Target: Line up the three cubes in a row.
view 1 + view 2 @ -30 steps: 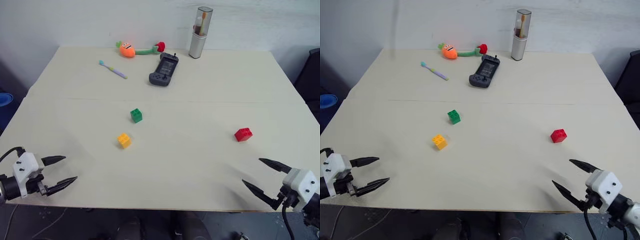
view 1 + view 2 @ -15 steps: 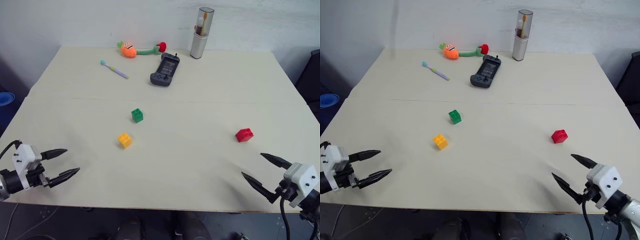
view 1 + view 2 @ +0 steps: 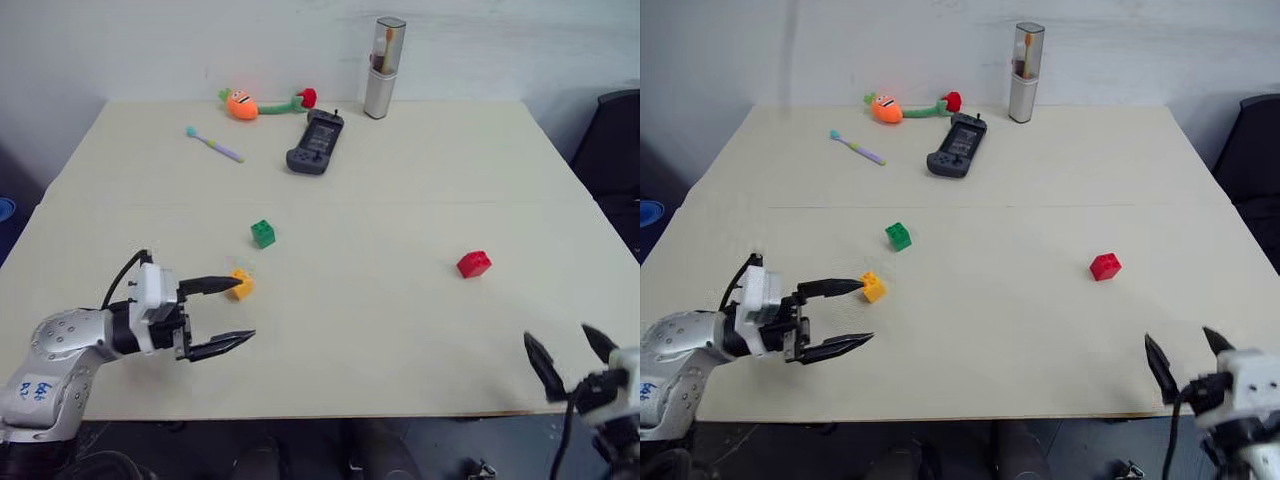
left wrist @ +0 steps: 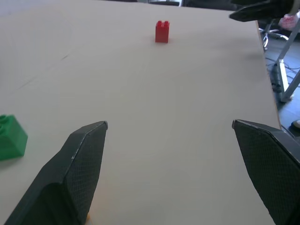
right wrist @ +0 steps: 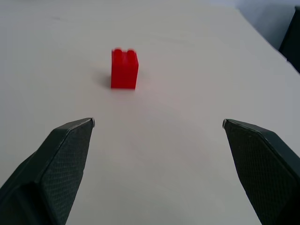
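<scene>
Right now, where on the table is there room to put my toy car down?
The big bare stretch between the green cube and the red cube is free. It is crowded at the far edge, around the plush carrot, toothbrush, game controller and toothbrush case.

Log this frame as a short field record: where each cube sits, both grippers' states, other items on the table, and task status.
green cube: mid-table, left of centre, standing alone
yellow-orange cube: nearer than the green one, by the left gripper's upper fingertip; contact unclear
red cube: far off to the right, alone
left gripper: open, holding nothing, at the yellow-orange cube
right gripper: open, empty, at the near right edge, facing the red cube
table: far side holds a toothbrush, carrot plush, game controller, toothbrush case
task status: cubes scattered, no row yet
</scene>
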Controlling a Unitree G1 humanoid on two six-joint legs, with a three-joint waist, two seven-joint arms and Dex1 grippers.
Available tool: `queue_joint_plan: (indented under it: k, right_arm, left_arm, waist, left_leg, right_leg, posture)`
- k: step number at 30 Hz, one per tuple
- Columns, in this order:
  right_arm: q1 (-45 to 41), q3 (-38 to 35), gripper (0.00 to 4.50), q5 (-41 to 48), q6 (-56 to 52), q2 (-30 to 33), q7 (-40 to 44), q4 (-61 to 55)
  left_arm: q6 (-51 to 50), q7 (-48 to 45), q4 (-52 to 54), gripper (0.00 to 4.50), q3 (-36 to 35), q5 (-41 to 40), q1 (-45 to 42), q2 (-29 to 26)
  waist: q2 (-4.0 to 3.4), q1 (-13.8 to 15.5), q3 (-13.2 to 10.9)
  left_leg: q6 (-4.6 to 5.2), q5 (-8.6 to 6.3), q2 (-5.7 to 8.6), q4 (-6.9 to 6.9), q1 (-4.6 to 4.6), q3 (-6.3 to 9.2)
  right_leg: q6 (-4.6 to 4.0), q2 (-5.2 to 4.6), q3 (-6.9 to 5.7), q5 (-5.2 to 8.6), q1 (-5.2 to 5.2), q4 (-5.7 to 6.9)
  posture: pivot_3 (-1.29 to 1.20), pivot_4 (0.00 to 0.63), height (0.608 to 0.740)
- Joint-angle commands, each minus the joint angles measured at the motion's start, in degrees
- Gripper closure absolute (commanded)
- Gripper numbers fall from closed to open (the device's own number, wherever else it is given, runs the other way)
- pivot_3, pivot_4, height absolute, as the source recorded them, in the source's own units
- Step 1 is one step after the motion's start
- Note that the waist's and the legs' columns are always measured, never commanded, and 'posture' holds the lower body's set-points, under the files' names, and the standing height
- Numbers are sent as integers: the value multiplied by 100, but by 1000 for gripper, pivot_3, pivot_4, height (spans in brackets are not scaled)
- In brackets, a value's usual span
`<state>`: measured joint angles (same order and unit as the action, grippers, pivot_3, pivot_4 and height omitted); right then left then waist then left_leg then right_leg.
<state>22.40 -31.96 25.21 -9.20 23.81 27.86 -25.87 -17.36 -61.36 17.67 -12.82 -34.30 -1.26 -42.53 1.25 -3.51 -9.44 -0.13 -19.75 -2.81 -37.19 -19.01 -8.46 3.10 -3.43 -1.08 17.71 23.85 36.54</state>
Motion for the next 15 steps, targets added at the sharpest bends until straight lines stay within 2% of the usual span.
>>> queue_joint_plan:
  k: [1, 3, 6, 12, 15]
  right_arm:
    - [-907, 165, 0, 69, -690, 578, -145, 331]
    - [-1750, 492, 0, 78, -1265, 951, -115, 887]
    - [-2623, 811, 0, 52, -1791, 1058, -199, 1631]
    - [-3496, 1630, 0, -544, -1768, 1184, 57, 2824]
    - [-3746, 1650, 547, -547, -1829, 1090, 17, 3263]
  left_arm:
    - [-4, 52, 69, 19, 91, -24, -131, 58]
    - [23, 21, 41, 19, 176, 45, -176, 69]
    - [15, 57, -1, 19, 249, 85, -276, 95]
    - [-2, 119, 110, 19, 259, 88, -221, 123]
    - [-4, 170, 140, 0, 222, 84, -196, 117]
  waist:
    - [0, 21, -1]
    - [0, 43, -1]
    - [2, 76, -2]
    - [1, 169, -3]
    - [0, 176, -3]
  left_leg:
    - [0, 1, 0, -4, 3, 4]
    - [0, 2, 0, -8, 16, 5]
    - [3, 4, 0, -12, 5, 9]
    - [11, 11, 1, -27, -32, 3]
    - [16, 9, 1, -50, -45, -1]
  right_leg:
    - [0, 1, -2, 0, 2, 1]
    - [0, 3, -3, 0, 7, 3]
    - [0, 6, -5, 0, 12, 1]
    - [3, 4, -2, -1, 41, 1]
    - [10, 2, 1, -5, 47, 9]
  posture:
    - [0, 150, 740]
    - [0, 150, 740]
    - [0, 150, 740]
    - [0, 150, 740]
    - [0, 150, 740]
